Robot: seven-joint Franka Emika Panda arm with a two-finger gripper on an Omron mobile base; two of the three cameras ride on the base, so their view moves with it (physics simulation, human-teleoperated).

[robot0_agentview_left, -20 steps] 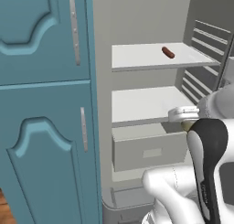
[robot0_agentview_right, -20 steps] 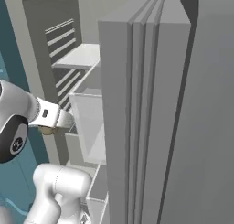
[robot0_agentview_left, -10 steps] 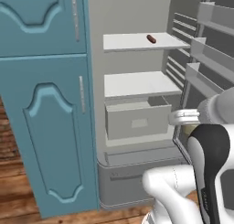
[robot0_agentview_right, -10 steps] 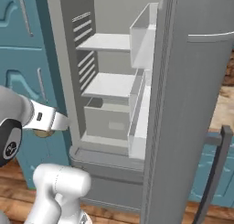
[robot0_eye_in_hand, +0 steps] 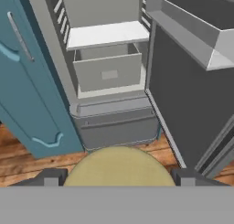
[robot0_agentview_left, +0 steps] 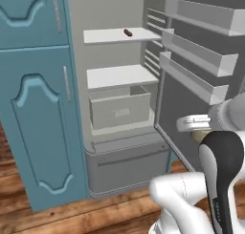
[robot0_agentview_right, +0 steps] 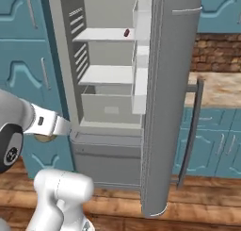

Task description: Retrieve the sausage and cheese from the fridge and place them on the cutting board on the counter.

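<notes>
Teal kitchen cabinets and a wooden plank floor frame the tall grey fridge (robot0_agentview_left: pixel 119 147), whose door stands swung wide open to expose white inner shelves and a drawer. On the upper white shelf (robot0_agentview_left: pixel 107 36) of the fridge lies the small dark red-brown sausage (robot0_agentview_left: pixel 128 33), untouched, near the shelf's right edge; it shows as a small dark rod on that shelf in the right base view (robot0_agentview_right: pixel 126 33). The squat tan-yellow round cheese (robot0_eye_in_hand: pixel 119 166) sits between the two dark finger tips of the hand (robot0_eye_in_hand: pixel 119 175), which stand wide apart on either side of it and appear to grip it. In the left base view the hand (robot0_agentview_left: pixel 197 131) is low in front of the open fridge door, well outside the fridge, with a tan edge of the cheese (robot0_agentview_left: pixel 201 135) below it. Right of the fridge, part of the beige-and-brown marbled stone counter (robot0_agentview_right: pixel 219 88) is visible; no cutting board can be seen. By this evidence the cheese is retrieved but not yet delivered, and the sausage remains to be fetched.
</notes>
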